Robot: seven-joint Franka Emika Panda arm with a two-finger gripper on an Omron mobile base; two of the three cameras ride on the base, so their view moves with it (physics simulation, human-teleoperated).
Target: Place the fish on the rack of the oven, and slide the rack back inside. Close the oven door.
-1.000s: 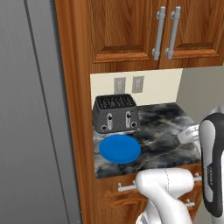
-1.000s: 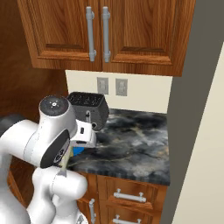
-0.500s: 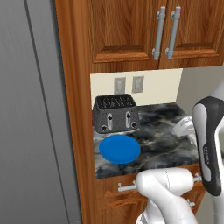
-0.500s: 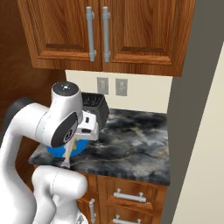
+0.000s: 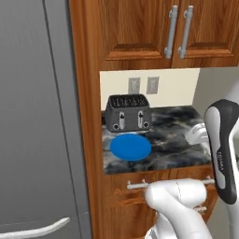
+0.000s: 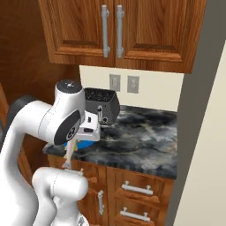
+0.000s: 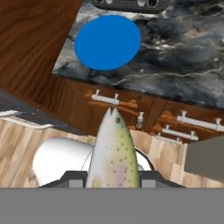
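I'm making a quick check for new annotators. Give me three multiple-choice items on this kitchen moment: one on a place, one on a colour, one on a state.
1. Where does the round blue plate lie?
A. on the floor
B. on the dark marbled counter, just in front of the black slotted toaster
C. in a drawer

2. What colour are the wooden upper cabinet doors?
A. white
B. green
C. brown

3. What state is the gripper in?
A. open, holding nothing
B. jaws shut on the slim silvery speckled fish
C. shut on the plate

Answers: 1 B, both base views show it there. 2 C, brown in both base views. 3 B, the hand view shows the fish between the jaws.
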